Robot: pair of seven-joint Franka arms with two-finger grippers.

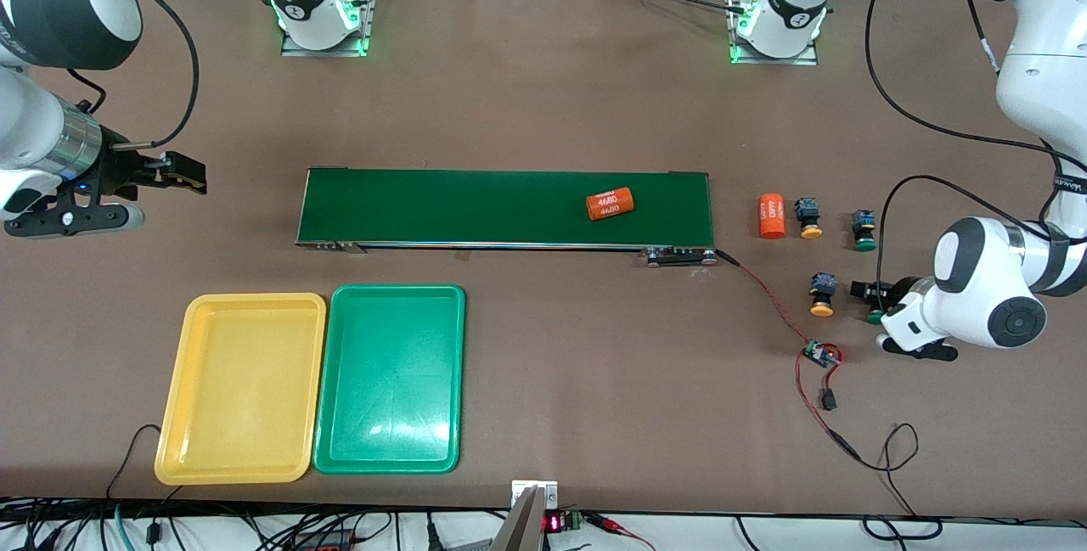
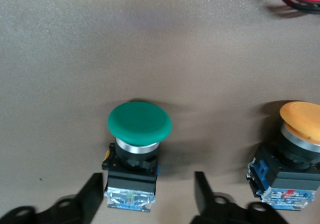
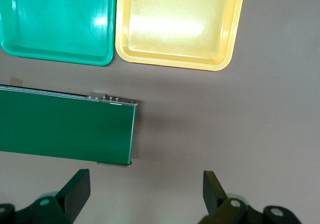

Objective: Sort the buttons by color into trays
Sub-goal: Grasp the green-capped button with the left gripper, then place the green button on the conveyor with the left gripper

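Note:
Several buttons lie at the left arm's end of the table: a yellow-capped one (image 1: 809, 218), a green-capped one (image 1: 864, 230), a second yellow one (image 1: 821, 294) and a second green one (image 1: 875, 316), partly hidden under the left hand. My left gripper (image 1: 870, 303) is down at the table around this green button (image 2: 140, 129). Its fingers (image 2: 92, 196) flank the black body, one close against it, the other still apart, so the left gripper (image 2: 147, 196) is open. A yellow button (image 2: 295, 154) lies beside it. The yellow tray (image 1: 242, 385) and green tray (image 1: 391, 377) are side by side near the front camera. My right gripper (image 1: 183, 173) waits open above the table's right-arm end, holding nothing.
A dark-green conveyor belt (image 1: 509, 207) crosses the middle with an orange 4680 cylinder (image 1: 611, 203) on it. A second orange cylinder (image 1: 770, 216) stands beside the buttons. A small circuit board (image 1: 822, 354) with red wires trails toward the front edge.

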